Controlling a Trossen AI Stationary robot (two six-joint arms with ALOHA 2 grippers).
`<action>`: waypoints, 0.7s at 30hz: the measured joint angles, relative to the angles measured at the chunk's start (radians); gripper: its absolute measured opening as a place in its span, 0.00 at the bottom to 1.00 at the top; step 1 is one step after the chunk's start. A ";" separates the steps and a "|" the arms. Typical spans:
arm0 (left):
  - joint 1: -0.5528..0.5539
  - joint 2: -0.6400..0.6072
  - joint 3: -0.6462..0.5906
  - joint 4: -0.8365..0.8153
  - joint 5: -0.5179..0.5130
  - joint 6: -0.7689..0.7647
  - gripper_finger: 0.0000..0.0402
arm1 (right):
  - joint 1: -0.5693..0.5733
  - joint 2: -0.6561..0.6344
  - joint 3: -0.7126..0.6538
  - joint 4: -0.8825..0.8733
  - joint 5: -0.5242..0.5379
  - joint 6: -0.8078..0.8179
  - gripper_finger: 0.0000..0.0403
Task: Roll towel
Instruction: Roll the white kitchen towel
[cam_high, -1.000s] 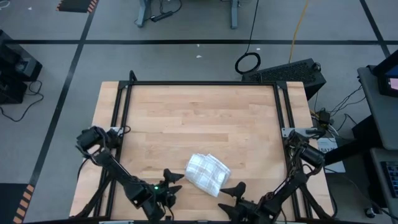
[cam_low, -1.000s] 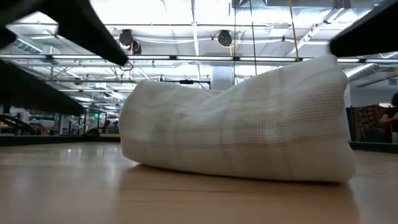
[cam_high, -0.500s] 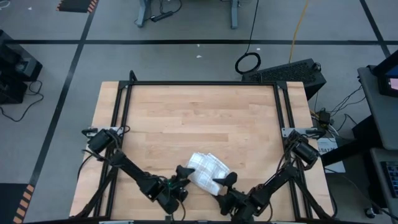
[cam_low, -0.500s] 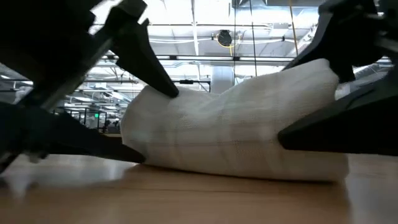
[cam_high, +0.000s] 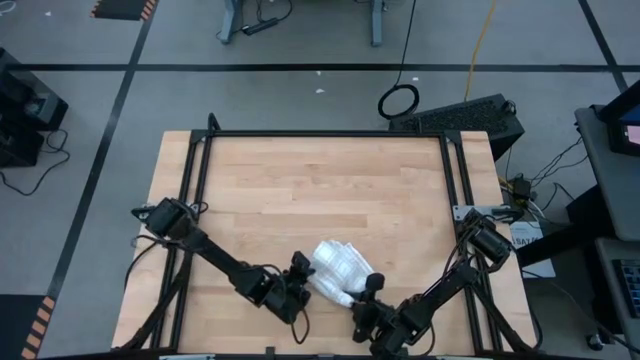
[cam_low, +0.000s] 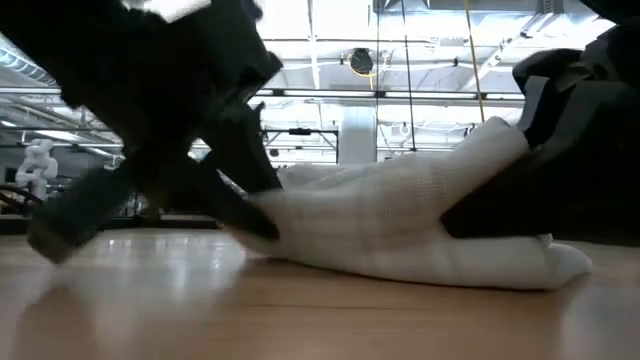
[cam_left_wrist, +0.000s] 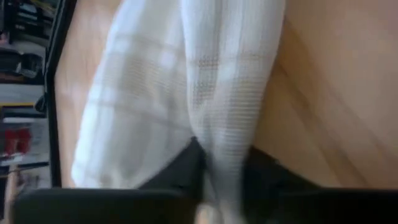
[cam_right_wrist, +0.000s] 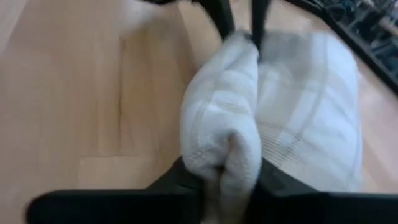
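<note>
1. the room around the rig is a wide workshop with a grey floor marked by dark tape lines; a black ridged case sits on the floor just past the table's far right corner, beside a loose coil of black cable, and the low view looks across into a hall with ceiling beams and lamps.
2. the pale wooden table with its black metal frame is bare over its far part, which leaves room to work the cloth away from the front edge.
3. the towel, a thin white cloth with a grey-tan plaid grid, lies bunched in a low folded bundle near the table's front edge, between the two arms; it looks partly gathered, not yet a tidy roll.
4. the left gripper comes in low from the robot's left and has its dark fingers pinched on a raised fold at that end of the towel; its wrist view shows cloth squeezed between them.
5. the right gripper meets the opposite end the same way, clamped on a thick puckered fold of the towel.
6. holding both ends at once probably serves to keep the bundle level so it can be turned over evenly; in the low view the contact is partly hidden, so how deep each grip bites is uncertain.
</note>
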 joint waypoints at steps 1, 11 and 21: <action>0.000 -0.015 0.000 -0.004 0.013 0.001 0.16 | 0.000 0.000 0.000 -0.002 0.003 0.032 0.12; 0.010 -0.178 0.001 -0.072 0.265 -0.146 0.07 | 0.001 -0.071 0.001 -0.193 -0.037 0.607 0.04; 0.016 -0.186 0.010 -0.013 0.522 -0.543 0.05 | 0.013 -0.092 0.000 -0.126 -0.193 0.492 0.04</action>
